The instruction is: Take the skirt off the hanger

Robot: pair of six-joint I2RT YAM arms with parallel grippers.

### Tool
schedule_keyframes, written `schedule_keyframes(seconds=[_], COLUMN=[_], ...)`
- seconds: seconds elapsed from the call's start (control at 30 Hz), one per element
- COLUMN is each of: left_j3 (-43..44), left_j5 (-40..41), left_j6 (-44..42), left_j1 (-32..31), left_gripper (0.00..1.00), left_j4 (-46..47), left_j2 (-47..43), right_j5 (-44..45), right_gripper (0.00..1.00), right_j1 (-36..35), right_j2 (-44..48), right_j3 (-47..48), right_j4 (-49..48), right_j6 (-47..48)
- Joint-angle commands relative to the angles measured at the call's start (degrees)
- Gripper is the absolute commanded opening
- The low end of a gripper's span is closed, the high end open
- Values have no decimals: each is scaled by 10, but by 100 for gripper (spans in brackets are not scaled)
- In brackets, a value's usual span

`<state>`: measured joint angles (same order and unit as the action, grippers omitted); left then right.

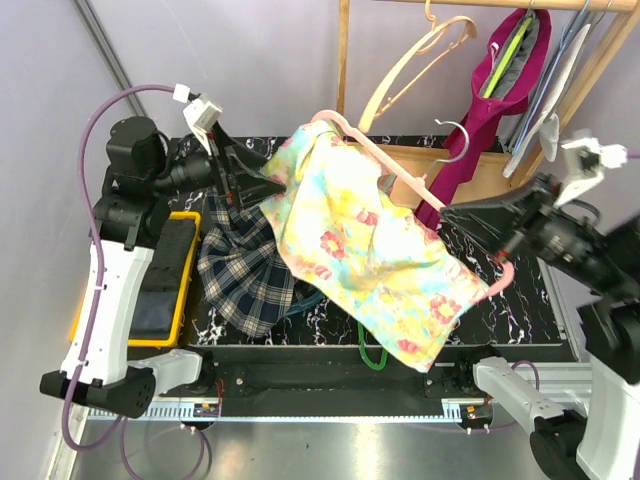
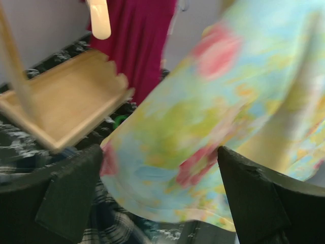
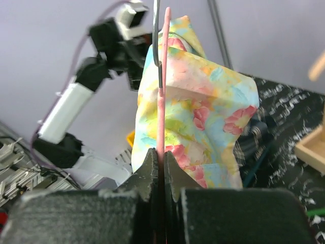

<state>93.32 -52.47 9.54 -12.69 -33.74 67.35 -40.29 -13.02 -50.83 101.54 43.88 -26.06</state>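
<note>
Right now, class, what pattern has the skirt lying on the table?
Navy plaid skirt with pale lines, clearest in the top view.

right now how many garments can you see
3: pleated navy plaid skirt lying left on the table, floral yellow-pink garment held mid-table, plain magenta garment on the wooden rack behind. Pale items at its right end may be more.
</note>
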Motion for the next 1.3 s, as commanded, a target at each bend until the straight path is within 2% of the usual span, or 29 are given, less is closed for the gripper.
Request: schedule_keyframes(seconds=[0.0, 0.07, 0.1, 0.13, 0.17, 0.2, 0.23, 0.3, 0.37, 0.5, 0.63, 0.73, 0.77, 0.8, 0.83, 0.87, 1.1, 1.27], left_j3=[-44, -79, -95, -110, -142, -153, -162, -162, -160, -162, -174, -174, -172, -171, -163, -160, -54, 85], left_j5=[-179, -228, -242, -252, -264, -267, -270, -273, -276, -287, -291, -307, -309, -312, -316, -320, -362, -368], left_j6=[161, 262, 308, 422, 488, 557, 693, 793, 788, 844, 849, 849, 846, 837, 832, 827, 759, 750], left_j1=[28, 28, 28, 28, 28, 27, 26, 26, 27, 27, 21, 8, 6, 3, 1, 1, 14, 107], left_gripper=[99, 99, 99, 99, 99, 99, 99, 99, 99, 99, 98, 74, 44, 22, 4, 0, 0, 0], left_j4=[208, 280, 384, 451, 526, 690, 771, 893, 875, 928, 938, 939, 936, 934, 933, 920, 814, 771], left_j2=[6, 10, 12, 14, 20, 25, 43, 59, 61, 59, 45, 45, 45, 45, 45, 45, 59, 75], right_j5=[-54, -60, -63, -63, -62, -62, -62, -59, -54, -39, -33, -21, -12, -6, 0, 13, 126, 245], right_gripper=[0, 0, 0, 0, 0, 0, 0, 0, 0, 0, 0, 0, 0, 0, 0, 0, 0, 0], right_j1=[-3, -3, -3, -3, -3, -3, -3, -3, -3, -4, -5, -5, -5, -5, -5, -4, -5, -5], right_j2=[-1, -1, -2, -2, -2, -2, -2, -2, -1, -1, -7, -11, -12, -10, -12, -10, 19, 58], right_j3=[44, 43, 42, 41, 40, 38, 35, 31, 27, 31, 33, 39, 40, 39, 37, 33, -59, -166], right_j4=[-72, -89, -93, -97, -100, -102, -102, -105, -96, -80, -80, -78, -78, -78, -78, -77, -38, -19], right_j6=[-40, -52, -57, -58, -58, -59, -59, -58, -51, -29, -27, -23, -21, -20, -20, -17, 33, 65])
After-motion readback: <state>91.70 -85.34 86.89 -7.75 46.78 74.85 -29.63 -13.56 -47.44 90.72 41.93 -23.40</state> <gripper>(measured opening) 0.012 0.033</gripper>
